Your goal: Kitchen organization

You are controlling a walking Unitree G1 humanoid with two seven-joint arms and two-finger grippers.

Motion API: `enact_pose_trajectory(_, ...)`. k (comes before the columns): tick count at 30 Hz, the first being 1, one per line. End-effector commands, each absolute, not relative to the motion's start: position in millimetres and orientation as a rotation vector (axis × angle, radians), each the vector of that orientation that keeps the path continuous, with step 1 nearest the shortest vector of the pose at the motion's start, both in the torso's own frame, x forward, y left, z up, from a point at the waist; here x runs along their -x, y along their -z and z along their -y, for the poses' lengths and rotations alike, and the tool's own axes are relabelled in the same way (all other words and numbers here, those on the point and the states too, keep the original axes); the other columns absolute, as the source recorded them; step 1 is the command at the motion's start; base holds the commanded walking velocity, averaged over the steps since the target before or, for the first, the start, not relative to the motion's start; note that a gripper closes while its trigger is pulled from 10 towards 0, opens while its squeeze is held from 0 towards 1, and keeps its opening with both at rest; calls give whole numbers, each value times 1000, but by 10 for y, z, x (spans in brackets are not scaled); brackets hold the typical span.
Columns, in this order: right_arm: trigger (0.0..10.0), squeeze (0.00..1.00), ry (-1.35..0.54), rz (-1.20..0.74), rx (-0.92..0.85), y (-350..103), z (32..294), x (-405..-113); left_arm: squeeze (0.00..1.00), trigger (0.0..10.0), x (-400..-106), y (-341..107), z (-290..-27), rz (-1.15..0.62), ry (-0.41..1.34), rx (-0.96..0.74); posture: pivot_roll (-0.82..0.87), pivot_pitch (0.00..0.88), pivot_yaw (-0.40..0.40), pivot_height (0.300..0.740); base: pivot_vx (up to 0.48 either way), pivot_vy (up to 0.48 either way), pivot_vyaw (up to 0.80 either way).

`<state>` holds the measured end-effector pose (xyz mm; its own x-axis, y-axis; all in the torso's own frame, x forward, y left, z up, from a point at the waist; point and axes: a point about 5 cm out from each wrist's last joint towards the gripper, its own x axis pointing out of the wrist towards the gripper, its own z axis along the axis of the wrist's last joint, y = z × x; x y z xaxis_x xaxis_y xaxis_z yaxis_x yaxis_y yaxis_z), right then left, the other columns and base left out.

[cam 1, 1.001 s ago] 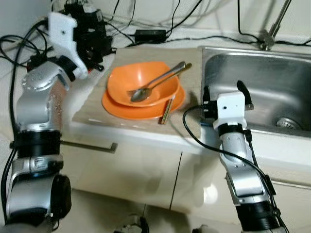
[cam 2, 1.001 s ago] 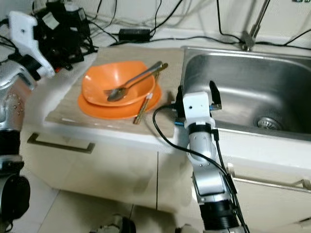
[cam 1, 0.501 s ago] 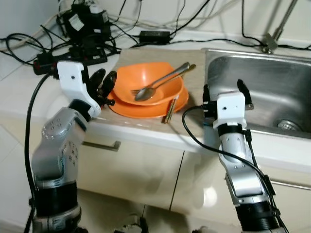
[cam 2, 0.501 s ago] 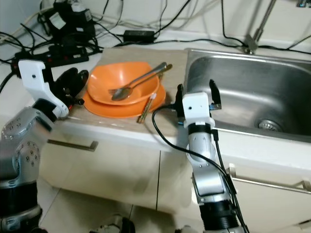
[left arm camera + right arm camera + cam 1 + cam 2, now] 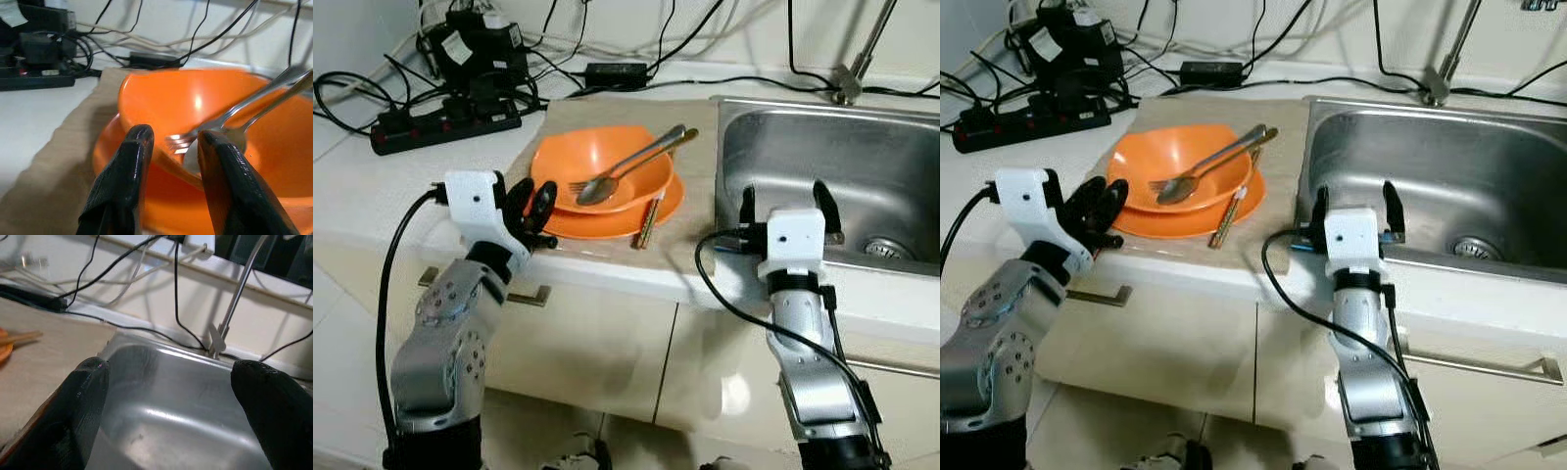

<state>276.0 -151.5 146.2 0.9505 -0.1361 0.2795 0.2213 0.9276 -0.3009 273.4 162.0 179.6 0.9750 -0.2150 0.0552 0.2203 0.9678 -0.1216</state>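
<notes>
Beside the sink (image 5: 822, 147), the orange bowl (image 5: 597, 171) holds 2 loose utensils on its plate, so the left gripper (image 5: 530, 206), fingers slightly parted and empty, could tip them; right gripper (image 5: 785, 204) spread wide.

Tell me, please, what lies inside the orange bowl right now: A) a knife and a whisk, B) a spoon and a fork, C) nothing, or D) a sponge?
B: a spoon and a fork rest in the orange bowl, handles leaning over its rim.

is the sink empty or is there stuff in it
Empty, as far as shown: the sink basin is bare steel around the drain; its near edge is hidden by the right gripper.
</notes>
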Motion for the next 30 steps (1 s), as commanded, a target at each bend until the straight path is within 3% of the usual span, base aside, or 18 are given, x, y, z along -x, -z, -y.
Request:
enact_pose_trajectory(1,10000,0,194,274,319,-1530,1516,-2764,0,10000,-2736,-1747,-1575,13,222,113,-21,0,71,707,0,0,0)
enact_pose_trajectory(18,10000,0,170,308,317,-1598,1467,-2768,0,10000,-2896,-1977,-1652,117,190,53,-27,1,69,707,0,0,0)
enact_pose_trajectory(30,10000,0,160,318,311,-1604,1446,-2751,0,10000,-2932,-1962,-1626,78,216,59,-31,2,75,707,0,0,0)
